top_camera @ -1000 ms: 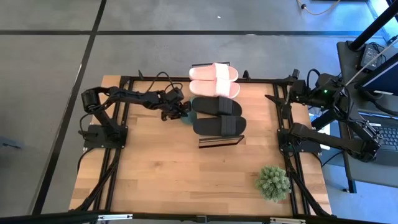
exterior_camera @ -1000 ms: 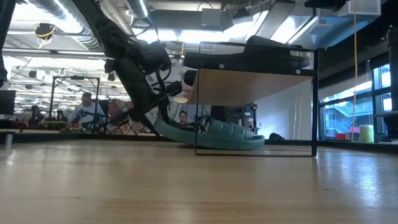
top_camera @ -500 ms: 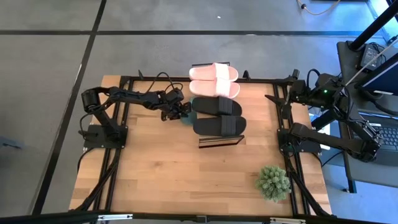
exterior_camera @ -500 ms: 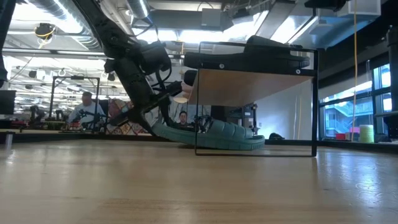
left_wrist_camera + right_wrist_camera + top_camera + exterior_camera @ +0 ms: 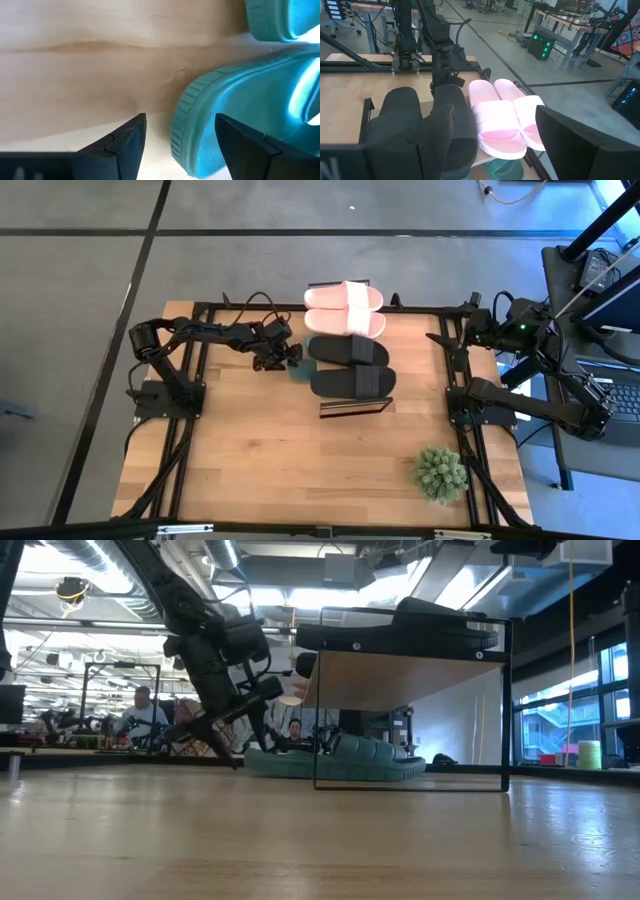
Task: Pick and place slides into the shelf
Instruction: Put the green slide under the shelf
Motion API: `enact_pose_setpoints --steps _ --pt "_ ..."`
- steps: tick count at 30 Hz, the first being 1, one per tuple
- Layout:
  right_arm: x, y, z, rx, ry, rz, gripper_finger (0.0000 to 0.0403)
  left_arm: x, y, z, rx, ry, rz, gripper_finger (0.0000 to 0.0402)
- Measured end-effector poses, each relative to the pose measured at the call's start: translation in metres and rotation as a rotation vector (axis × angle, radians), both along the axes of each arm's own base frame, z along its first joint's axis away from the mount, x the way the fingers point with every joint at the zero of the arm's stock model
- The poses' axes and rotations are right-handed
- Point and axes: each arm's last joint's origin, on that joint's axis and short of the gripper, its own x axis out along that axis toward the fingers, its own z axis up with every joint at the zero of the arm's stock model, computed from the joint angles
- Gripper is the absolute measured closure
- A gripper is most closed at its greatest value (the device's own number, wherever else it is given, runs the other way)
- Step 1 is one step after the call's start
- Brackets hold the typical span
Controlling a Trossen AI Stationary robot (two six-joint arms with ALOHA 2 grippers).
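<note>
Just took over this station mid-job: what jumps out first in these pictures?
The shelf stands mid-table with the pink slides and black slides on its top. The left gripper is open at the shelf's left end, beside the green slides lying on the table under it. The right gripper waits at the table's right edge.

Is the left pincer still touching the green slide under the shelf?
Apart. In the left wrist view the left pincer stands open, wood showing between one finger and the green slide's edge. The low view shows the slide lying flat.
</note>
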Motion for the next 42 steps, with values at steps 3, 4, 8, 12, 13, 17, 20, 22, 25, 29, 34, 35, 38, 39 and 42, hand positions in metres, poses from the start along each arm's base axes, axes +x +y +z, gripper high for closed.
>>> enact_pose_setpoints --steps 3,4,8,12,13,17,20,22,25,29,34,35,38,39,42 --pt "0.000 0.000 0.000 0.005 -0.002 -0.001 0.0122 -0.002 0.004 0.000 0.007 -0.012 -0.039 0.0176" --pt "0.000 0.000 0.000 0.006 -0.002 -0.001 0.0122 -0.003 0.005 0.000 0.009 -0.013 -0.049 0.0176" --pt "0.000 0.000 0.000 0.031 -0.012 -0.007 0.0122 -0.010 0.013 0.008 0.031 -0.046 -0.102 0.0175" --pt "0.000 0.000 0.000 0.054 -0.020 -0.012 0.0122 -0.025 0.018 0.024 0.082 -0.045 -0.147 0.0175" --pt "0.000 0.000 0.000 0.054 -0.020 -0.012 0.0122 -0.030 0.019 0.029 0.103 -0.040 -0.166 0.0175" --pt "0.000 0.000 0.000 0.056 -0.022 -0.012 0.0122 -0.045 0.016 0.049 0.198 -0.059 -0.311 0.0175" --pt "0.001 -0.001 0.001 0.049 -0.028 -0.012 0.0122 -0.047 0.007 0.061 0.259 -0.127 -0.480 0.0175" --pt "0.002 -0.001 0.002 0.046 -0.036 -0.012 0.0122 -0.045 0.001 0.066 0.328 -0.162 -0.601 0.0175" --pt "0.004 -0.002 0.002 0.070 -0.048 -0.018 0.0122 -0.046 -0.007 0.064 0.356 -0.140 -0.726 0.0175" --pt "0.007 -0.005 0.001 0.131 -0.059 -0.055 0.0122 -0.044 -0.019 0.053 0.383 0.006 -0.863 0.0175" --pt "0.012 -0.010 0.000 0.195 -0.063 -0.105 0.0122 -0.032 -0.030 0.040 0.508 0.180 -0.960 0.0175" --pt "0.013 -0.011 -0.001 0.209 -0.064 -0.109 0.0122 -0.031 -0.031 0.037 0.507 0.196 -0.971 0.0175" --pt "0.016 -0.013 -0.002 0.246 -0.068 -0.118 0.0122 -0.026 -0.035 0.028 0.479 0.215 -0.999 0.0175" --pt "0.017 -0.013 -0.002 0.258 -0.071 -0.121 0.0122 -0.025 -0.037 0.025 0.467 0.219 -1.010 0.0175" --pt "0.019 -0.014 -0.003 0.277 -0.068 -0.126 0.0122 -0.019 -0.040 0.016 0.450 0.235 -1.036 0.0175"
